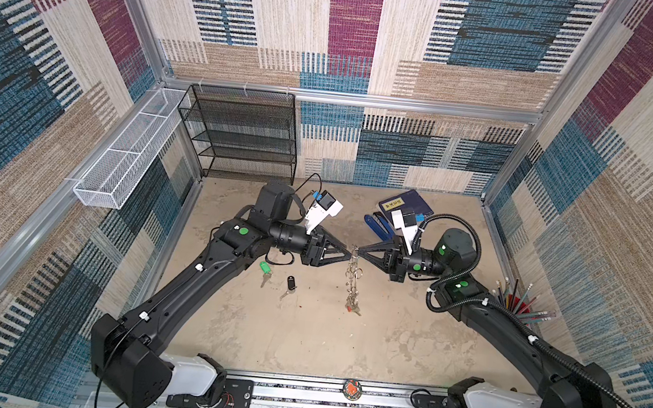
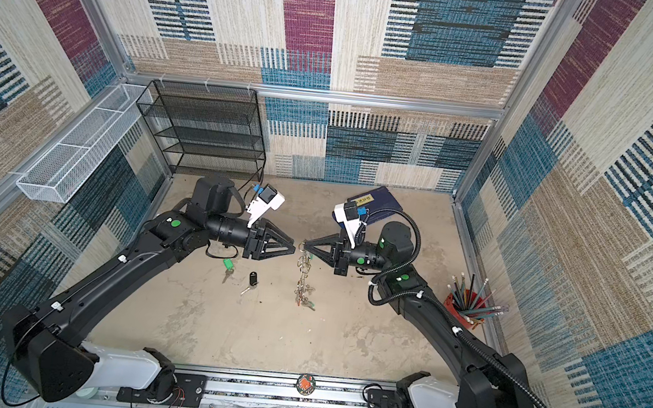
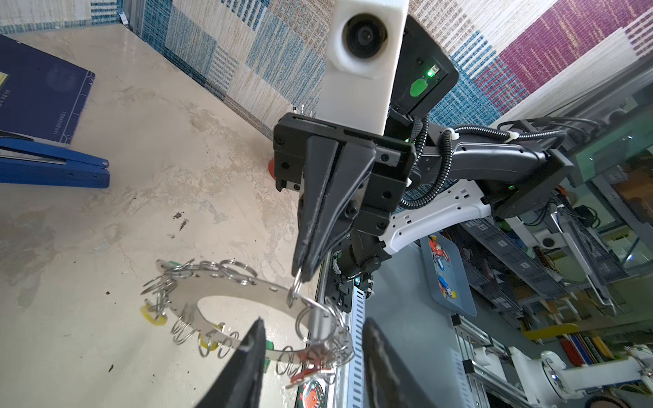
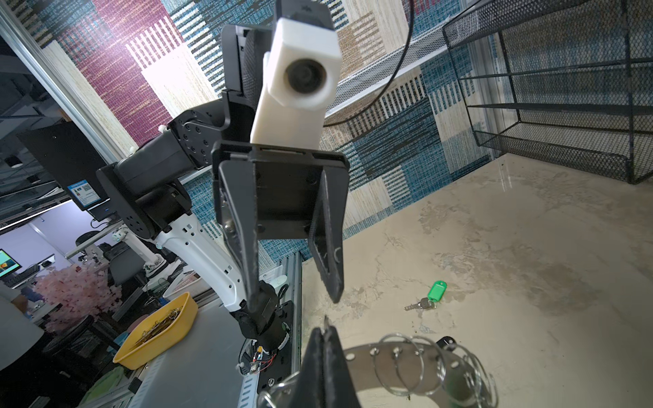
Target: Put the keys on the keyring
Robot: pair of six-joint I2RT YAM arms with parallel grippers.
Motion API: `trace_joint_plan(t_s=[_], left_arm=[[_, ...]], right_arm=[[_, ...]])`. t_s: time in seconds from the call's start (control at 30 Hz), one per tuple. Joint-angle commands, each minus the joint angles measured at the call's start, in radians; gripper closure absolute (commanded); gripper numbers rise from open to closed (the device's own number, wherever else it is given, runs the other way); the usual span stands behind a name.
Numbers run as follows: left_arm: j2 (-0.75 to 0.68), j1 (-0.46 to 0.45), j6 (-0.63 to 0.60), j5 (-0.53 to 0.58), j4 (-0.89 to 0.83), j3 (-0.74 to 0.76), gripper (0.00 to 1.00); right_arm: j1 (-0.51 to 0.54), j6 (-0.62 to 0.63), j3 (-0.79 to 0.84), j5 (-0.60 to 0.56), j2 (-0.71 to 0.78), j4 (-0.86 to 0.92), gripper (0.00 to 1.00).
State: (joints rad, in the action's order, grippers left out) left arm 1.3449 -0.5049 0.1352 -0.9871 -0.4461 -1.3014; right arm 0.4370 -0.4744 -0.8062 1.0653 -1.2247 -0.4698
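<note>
Keyring [image 1: 353, 277] hanging vertical from right pincer [image 1: 358, 252] clamped on its split ring; green-tagged key [image 1: 265, 271], black-tagged key [image 1: 289, 286] flat on tabletop [image 1: 301, 336], nearer left pincer [image 1: 347, 252], jaws apart.

The right gripper [image 3: 300, 272], closed, pinches a split ring [image 3: 294, 291] on the hanging keyring [image 3: 226, 293].

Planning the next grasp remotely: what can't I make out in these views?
Both top views: the keyring hangs edge-on, its detail too small to read.
Right wrist view: the black-tagged key is mostly hidden behind split rings.
Left wrist view: jaws of the left gripper are cut off by the frame edge.
</note>
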Motion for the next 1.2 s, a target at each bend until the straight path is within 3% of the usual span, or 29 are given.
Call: trace_joint_plan(t_s=[0.0,0.57,0.73,0.87,0.9,0.97,1.0,1.17], left_arm=[[0.01,-0.01,0.026,-0.03,0.029,0.004,0.56],[0.043,-0.039,0.061,-0.005,0.073,0.005,0.83],[0.041,-0.04,0.076,0.002,0.082,0.008,1.0],[0.034,-0.041,0.107,0.041,0.091,0.018,1.0],[0.029,-0.042,0.106,0.054,0.087,0.021,1.0],[0.015,-0.041,0.104,0.088,0.079,0.029,1.0],[0.002,-0.042,0.103,0.102,0.081,0.038,1.0],[-0.048,-0.041,0.097,0.18,0.088,0.069,1.0]], right_arm=[[0.0,-0.05,0.007,0.021,0.001,-0.104,1.0],[0.0,-0.101,0.03,0.032,-0.011,-0.175,1.0],[0.0,-0.102,0.03,0.032,-0.015,-0.178,1.0],[-0.002,-0.121,0.032,0.038,-0.021,-0.194,1.0],[-0.003,-0.126,0.029,0.037,-0.019,-0.194,0.97],[-0.012,-0.127,0.015,0.035,-0.013,-0.167,0.73],[-0.022,-0.13,0.012,0.035,-0.007,-0.156,0.69],[-0.079,-0.167,0.018,0.021,0.023,-0.136,0.65]])
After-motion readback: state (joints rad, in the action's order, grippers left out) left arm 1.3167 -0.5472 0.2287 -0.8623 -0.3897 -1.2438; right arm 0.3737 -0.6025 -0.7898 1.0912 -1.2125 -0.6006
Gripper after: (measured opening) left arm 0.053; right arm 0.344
